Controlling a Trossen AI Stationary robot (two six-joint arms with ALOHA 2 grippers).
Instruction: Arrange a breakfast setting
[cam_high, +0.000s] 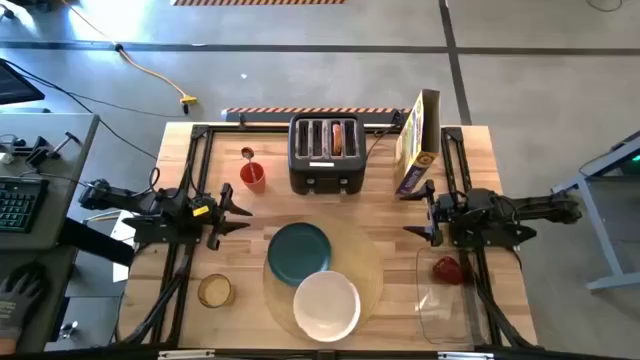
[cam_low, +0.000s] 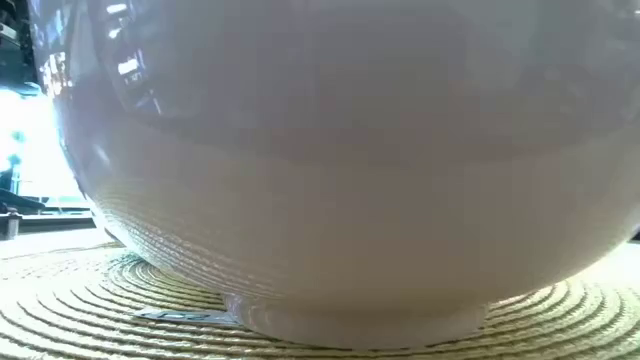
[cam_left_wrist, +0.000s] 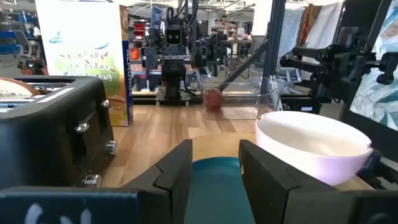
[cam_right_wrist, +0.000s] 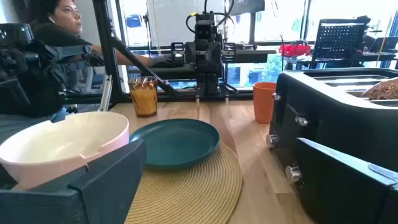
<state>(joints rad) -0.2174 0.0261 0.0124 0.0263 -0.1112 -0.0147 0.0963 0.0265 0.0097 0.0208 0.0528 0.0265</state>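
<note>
The round pale tan placemat (cam_high: 360, 262) lies at the table's near middle. The dark teal plate (cam_high: 299, 250) rests flat on its far left part. The white bowl (cam_high: 326, 305) stands by its foot ring (cam_low: 360, 325) on the mat's near part. A tan bagel half (cam_high: 345, 138) sticks up from a slot of the black toaster (cam_high: 325, 158). A small red food item (cam_high: 447, 268) lies in a clear container (cam_high: 445, 300). A spoon sticks up from the red cup. My left gripper (cam_high: 243, 211) is open and empty left of the plate. My right gripper (cam_high: 408, 212) is open and empty right of the mat.
A red cup (cam_high: 253, 176) stands left of the toaster and a cereal box (cam_high: 418, 142) right of it. A glass jar (cam_high: 215, 291) stands at the near left. A person sits beyond the table's left side (cam_right_wrist: 59, 25).
</note>
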